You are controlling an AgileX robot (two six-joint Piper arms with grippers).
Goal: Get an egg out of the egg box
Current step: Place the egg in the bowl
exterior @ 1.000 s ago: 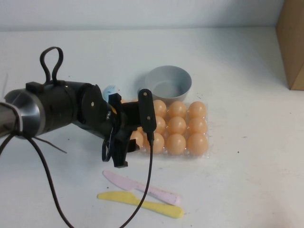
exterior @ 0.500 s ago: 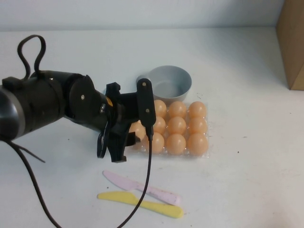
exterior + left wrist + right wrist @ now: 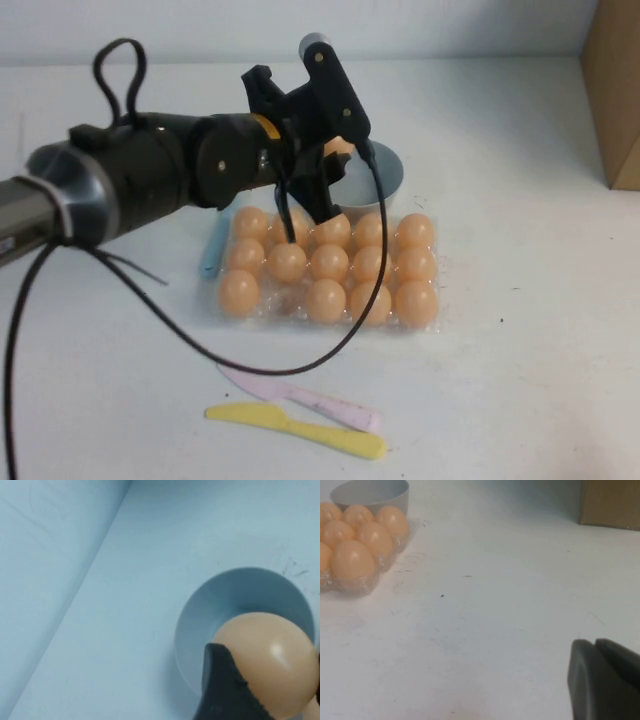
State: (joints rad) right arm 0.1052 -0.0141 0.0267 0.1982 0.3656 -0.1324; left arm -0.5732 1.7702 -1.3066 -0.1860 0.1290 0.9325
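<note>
The left gripper (image 3: pixel 335 160) grips a glossy peach-orange egg (image 3: pixel 267 662) above the round grey bowl (image 3: pixel 200 625), beyond the clear plastic egg box (image 3: pixel 425 325). The right gripper (image 3: pixel 605 682) sits low over the white table (image 3: pixel 510 605), right of the box, its fingers pressed together.

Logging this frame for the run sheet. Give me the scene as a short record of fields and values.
left gripper: raised over the near rim of the grey bowl, shut on the egg
right gripper: low over bare table, off to the right of the egg box, fingers together
egg box: one near-row cup empty, the other cups in view filled
bowl contents: none visible
other items: pink knife, yellow knife, cardboard box
</note>
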